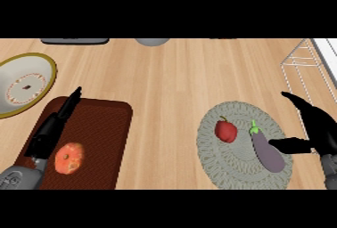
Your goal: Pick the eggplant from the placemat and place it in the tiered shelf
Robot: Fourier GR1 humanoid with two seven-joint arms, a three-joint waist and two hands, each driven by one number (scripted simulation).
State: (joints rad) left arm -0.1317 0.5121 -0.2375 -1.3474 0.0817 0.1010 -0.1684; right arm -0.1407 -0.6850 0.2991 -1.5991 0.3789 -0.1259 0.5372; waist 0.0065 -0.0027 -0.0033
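A purple eggplant (267,152) with a green stem lies on the right side of the round grey placemat (241,144). A red pepper (226,131) sits to its left on the same mat. The white wire tiered shelf (305,62) stands at the far right edge, partly out of view. My right hand (318,129) is open just right of the eggplant, fingers pointing up the counter and thumb reaching toward the eggplant's lower half without closing on it. At the lower left my left hand (52,129) rests open over a dark mat.
A dark red rectangular mat (99,142) at the left carries an orange round food item (69,158). A gold-rimmed white plate (25,84) lies at the far left. A grey bowl (153,42) and a dark tray (74,41) sit along the back edge.
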